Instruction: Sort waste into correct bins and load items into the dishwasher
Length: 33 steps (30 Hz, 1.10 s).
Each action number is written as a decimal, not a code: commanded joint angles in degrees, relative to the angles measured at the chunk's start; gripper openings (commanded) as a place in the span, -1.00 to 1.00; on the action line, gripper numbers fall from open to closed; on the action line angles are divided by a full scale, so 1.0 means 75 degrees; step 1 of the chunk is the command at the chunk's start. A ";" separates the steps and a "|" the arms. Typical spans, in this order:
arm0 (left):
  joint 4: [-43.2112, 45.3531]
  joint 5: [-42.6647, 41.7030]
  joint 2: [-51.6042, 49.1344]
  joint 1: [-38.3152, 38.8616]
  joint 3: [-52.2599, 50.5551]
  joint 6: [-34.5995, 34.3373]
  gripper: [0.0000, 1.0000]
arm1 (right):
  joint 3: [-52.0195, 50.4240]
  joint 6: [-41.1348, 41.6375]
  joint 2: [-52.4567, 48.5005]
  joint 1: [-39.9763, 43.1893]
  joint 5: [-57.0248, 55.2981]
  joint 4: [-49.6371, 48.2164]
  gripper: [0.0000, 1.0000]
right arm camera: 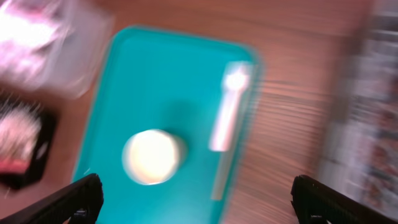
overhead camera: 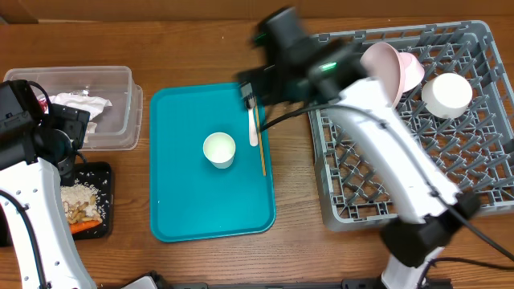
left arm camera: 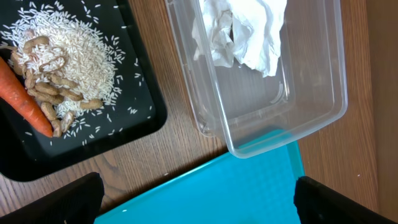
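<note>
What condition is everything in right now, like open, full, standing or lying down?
cup: upright on the teal tray
fork: lying flat on that tray
pink plate: standing on edge in the dish rack
clear tub: holds crumpled napkins
black tray: holds rice, peanuts, a carrot
left fingers: open, empty
right fingers: open, empty

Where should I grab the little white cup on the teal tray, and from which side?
Take the cup by its wall, coming straight down from above with one finger inside the rim. It stands upright, mouth open, with bare teal tray all around; the fork lies clear to one side.
</note>
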State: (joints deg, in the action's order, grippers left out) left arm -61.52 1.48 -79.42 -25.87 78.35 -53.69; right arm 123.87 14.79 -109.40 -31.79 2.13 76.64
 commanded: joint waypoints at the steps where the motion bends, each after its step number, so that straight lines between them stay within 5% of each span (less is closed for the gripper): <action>1: 0.0003 0.0000 0.0003 0.0052 0.0003 -0.0073 0.99 | 0.0090 0.0560 0.0172 0.1387 -0.0478 0.0318 1.00; 7: 0.0006 0.0003 0.0003 0.0052 0.0003 -0.0070 0.99 | 0.0079 0.0898 0.0169 0.3462 -0.0262 0.1020 1.00; 14: -0.0169 -0.0842 0.0003 0.0052 0.0003 -0.0017 1.00 | 0.0079 0.0892 0.0172 0.4436 0.0731 0.1970 1.00; 18: 0.0119 -0.2480 -0.0006 0.0224 -0.0003 0.1676 1.00 | 0.0079 0.0863 0.0172 0.4406 0.0729 0.2215 1.00; 22: 0.0227 -0.4127 -0.0044 0.1154 -0.0020 0.3789 1.00 | 0.0079 0.0866 0.0172 0.4287 0.0726 0.2145 1.00; 25: 0.0134 -0.4261 -0.0117 0.2305 -0.0035 0.4943 1.00 | 0.0082 0.0868 0.0221 0.4290 0.0726 0.1920 1.00; 33: 0.0396 -0.2253 -0.0985 0.5319 -0.0035 0.5100 1.00 | 0.0082 0.0860 0.0857 0.4293 0.0525 0.2346 1.00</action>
State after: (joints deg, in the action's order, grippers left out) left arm -58.98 -20.62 -83.40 8.01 78.35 -19.20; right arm 123.98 21.02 -108.27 0.56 6.98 92.31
